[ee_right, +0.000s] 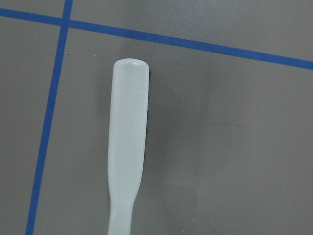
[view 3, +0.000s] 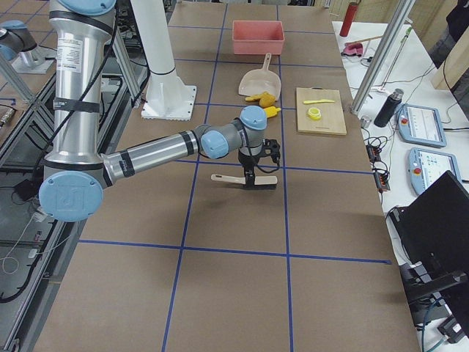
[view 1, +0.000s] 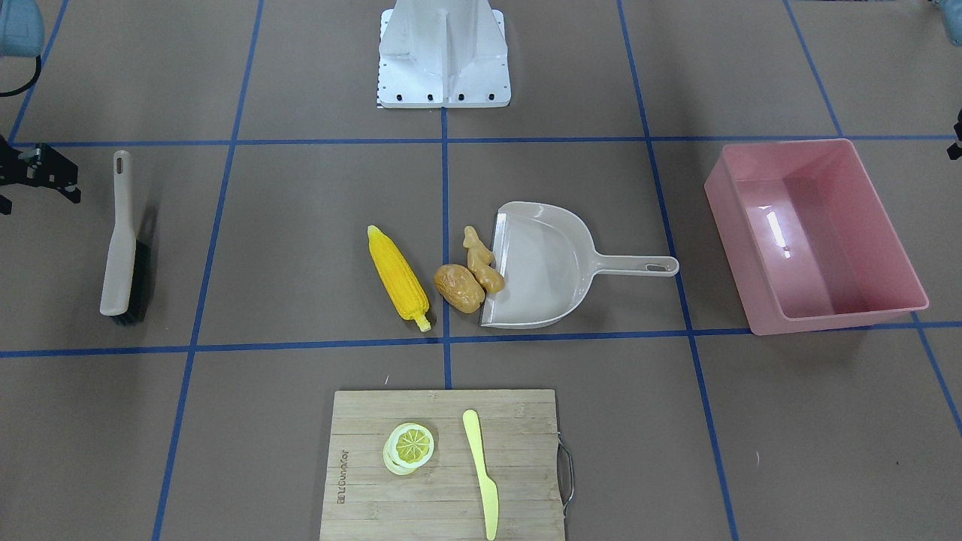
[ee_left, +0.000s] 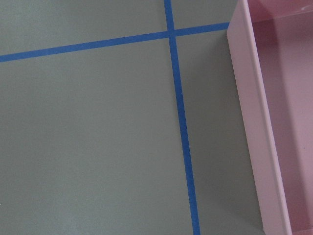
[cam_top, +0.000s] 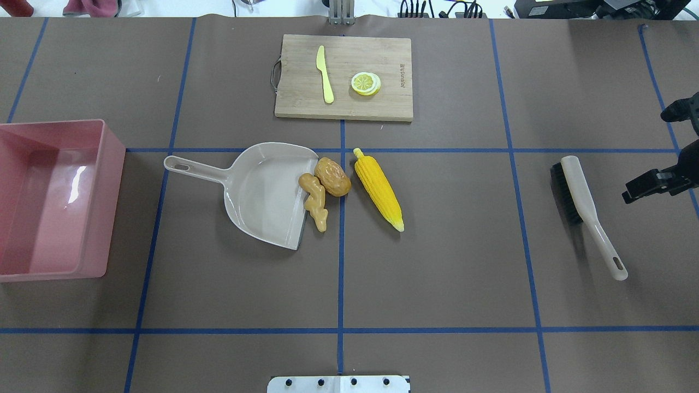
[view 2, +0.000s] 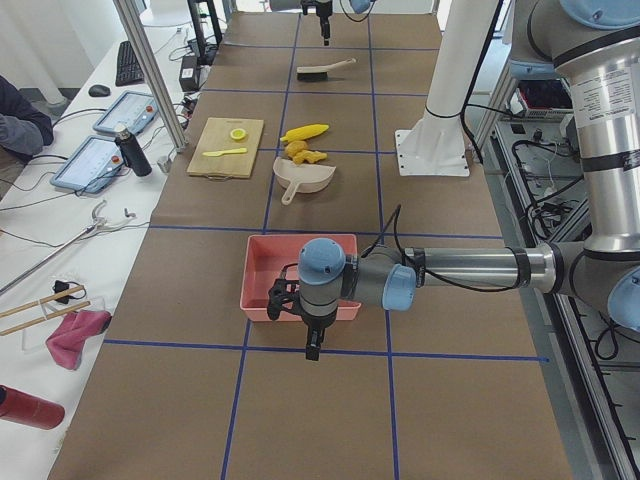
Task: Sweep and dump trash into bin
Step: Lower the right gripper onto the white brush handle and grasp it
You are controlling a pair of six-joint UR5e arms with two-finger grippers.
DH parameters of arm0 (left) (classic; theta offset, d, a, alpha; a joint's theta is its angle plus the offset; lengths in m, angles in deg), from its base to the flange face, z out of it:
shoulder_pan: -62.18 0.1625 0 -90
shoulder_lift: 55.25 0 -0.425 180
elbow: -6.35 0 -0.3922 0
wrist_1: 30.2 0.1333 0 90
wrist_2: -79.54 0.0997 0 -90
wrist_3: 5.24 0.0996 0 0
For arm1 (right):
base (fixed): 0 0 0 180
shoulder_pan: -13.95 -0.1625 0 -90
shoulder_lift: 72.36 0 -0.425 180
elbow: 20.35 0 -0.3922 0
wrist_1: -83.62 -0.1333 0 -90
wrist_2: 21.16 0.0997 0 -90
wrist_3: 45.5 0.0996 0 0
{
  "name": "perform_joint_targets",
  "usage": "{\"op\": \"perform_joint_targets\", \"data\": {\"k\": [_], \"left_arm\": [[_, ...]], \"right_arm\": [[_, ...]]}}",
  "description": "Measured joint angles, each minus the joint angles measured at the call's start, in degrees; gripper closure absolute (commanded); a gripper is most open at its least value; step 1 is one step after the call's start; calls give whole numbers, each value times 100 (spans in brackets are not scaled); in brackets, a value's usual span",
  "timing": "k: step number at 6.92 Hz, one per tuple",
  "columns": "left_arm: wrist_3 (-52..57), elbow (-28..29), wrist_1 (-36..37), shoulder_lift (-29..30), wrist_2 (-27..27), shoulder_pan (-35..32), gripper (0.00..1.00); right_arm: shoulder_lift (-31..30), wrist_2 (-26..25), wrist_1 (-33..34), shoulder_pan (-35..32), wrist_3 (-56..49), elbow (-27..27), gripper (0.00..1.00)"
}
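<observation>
The trash lies mid-table: a yellow corn cob (view 1: 398,274) (cam_top: 378,189), a brown potato (view 1: 458,288) (cam_top: 332,176) and a tan ginger root (view 1: 482,263) (cam_top: 315,199). The ginger lies against the open lip of the beige dustpan (cam_top: 262,191). The pink bin (cam_top: 114,180) (view 1: 733,240) stands empty at the table's left end. My left gripper (view 2: 312,345) hangs just outside the bin, and it is open. My right gripper (cam_top: 652,183) (view 1: 34,173) hovers by the brush (cam_top: 581,202), open.
A wooden cutting board (cam_top: 300,98) at the far edge carries a pale yellow knife (cam_top: 325,82) and a lemon slice (cam_top: 365,83). The brush shows in the right wrist view. The bin's rim (ee_left: 252,127) shows in the left wrist view. The robot's base (view 1: 443,52) is at the near edge.
</observation>
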Motion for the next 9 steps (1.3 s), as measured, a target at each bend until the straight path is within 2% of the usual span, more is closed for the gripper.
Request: {"op": "perform_joint_targets", "data": {"k": [2,4,8,9], "left_arm": [[0,6,0,8,6,0,1],[-5,3,4,18,8,0,1],[-15,-191,-8,94,-49,11,1],[-9,-337,-18,123,-74,24,1]], "right_arm": [[39,40,-450,357,751,215,0],[101,128,-514,720,1294,223,0],[86,-53,-478,1163,1462,318,0],[50,-67,-475,1172,1471,310,7]]}}
